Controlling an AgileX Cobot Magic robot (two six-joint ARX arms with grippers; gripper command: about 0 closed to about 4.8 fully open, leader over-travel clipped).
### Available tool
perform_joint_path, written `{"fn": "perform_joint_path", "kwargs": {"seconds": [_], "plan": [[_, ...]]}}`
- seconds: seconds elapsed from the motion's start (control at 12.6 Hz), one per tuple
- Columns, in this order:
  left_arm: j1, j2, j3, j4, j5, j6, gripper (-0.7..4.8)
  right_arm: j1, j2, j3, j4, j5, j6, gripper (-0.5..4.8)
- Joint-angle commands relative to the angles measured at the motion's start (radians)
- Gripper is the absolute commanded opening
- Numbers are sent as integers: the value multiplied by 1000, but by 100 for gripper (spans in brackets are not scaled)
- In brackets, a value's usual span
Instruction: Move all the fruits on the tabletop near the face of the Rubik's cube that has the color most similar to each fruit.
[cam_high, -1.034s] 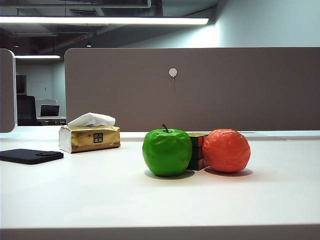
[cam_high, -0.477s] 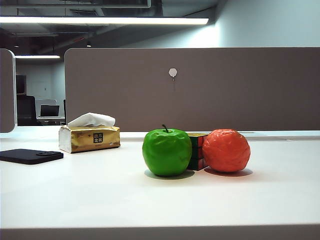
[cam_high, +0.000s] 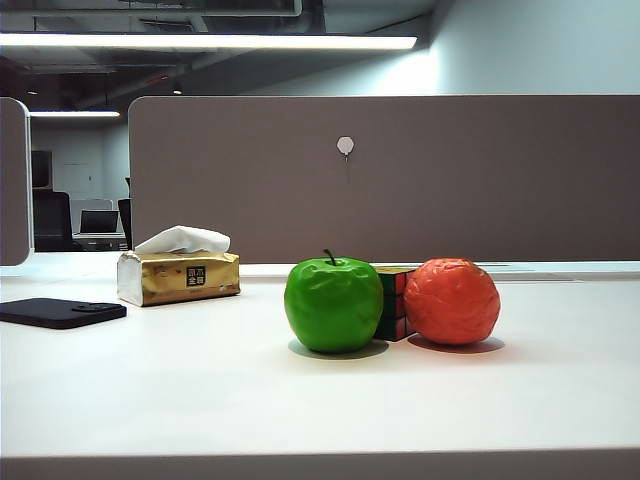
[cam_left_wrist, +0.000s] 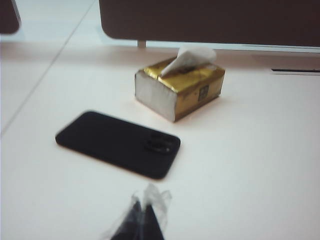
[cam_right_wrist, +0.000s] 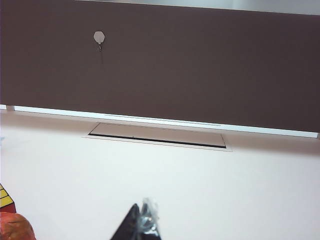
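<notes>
Left fingers (cam_left_wrist: 142, 220) and right fingers (cam_right_wrist: 140, 226) look clenched, empty; phone (cam_left_wrist: 118, 143), tissue pack (cam_left_wrist: 180, 88) near left.

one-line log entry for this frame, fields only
apple: left of cube | orange fruit: right of cube | left gripper: shut, above desk near phone | right gripper: shut, empty, above desk

White tabletop (cam_high: 150, 400): green apple (cam_high: 333, 304), Rubik's cube (cam_high: 394, 300), orange-red fruit (cam_high: 452, 301), tissue pack (cam_high: 178, 276), phone (cam_high: 60, 312).
</notes>
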Motion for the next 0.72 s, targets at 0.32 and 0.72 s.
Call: {"fn": "perform_joint_path", "kwargs": {"seconds": [0.32,0.72], "plan": [[0,-1,-90,124,40,-67,-5,0,0,0,16,-2,5,-1],[92,-1,-85,331,100,-100,-5,3,0,0,-2,-27,5,-1]]}}
